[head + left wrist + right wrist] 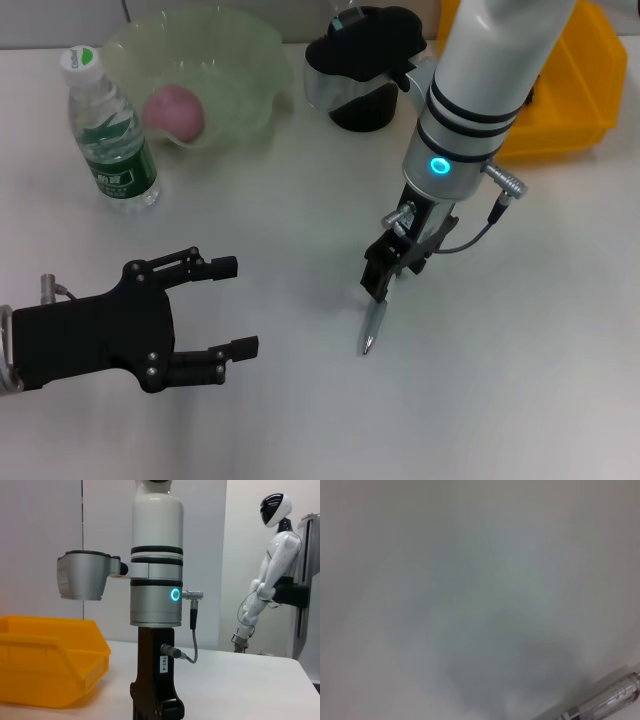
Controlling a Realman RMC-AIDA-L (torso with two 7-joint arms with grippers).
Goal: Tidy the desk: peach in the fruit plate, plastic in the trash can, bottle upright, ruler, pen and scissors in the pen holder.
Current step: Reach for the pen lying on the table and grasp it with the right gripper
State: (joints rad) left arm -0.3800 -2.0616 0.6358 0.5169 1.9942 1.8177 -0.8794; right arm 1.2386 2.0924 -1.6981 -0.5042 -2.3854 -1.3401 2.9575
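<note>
My right gripper (pixel 380 288) hangs over the middle of the table, part open around a silver pen (pixel 372 325) that lies on the surface; the pen's clear barrel (pixel 605 705) shows in the right wrist view. The bottle (pixel 110 130) stands upright at the back left. Beside it the peach (pixel 175 110) lies in the pale green fruit plate (pixel 250 60). The black pen holder (pixel 362 112) stands at the back, partly hidden behind my right arm. My left gripper (pixel 245 306) rests open and empty at the front left. Ruler, scissors and plastic are out of view.
A yellow bin (pixel 570 100) sits at the back right, also seen as the yellow bin (pixel 50 665) in the left wrist view beside my right arm (pixel 155 580). A white humanoid robot (pixel 270 570) stands beyond the table.
</note>
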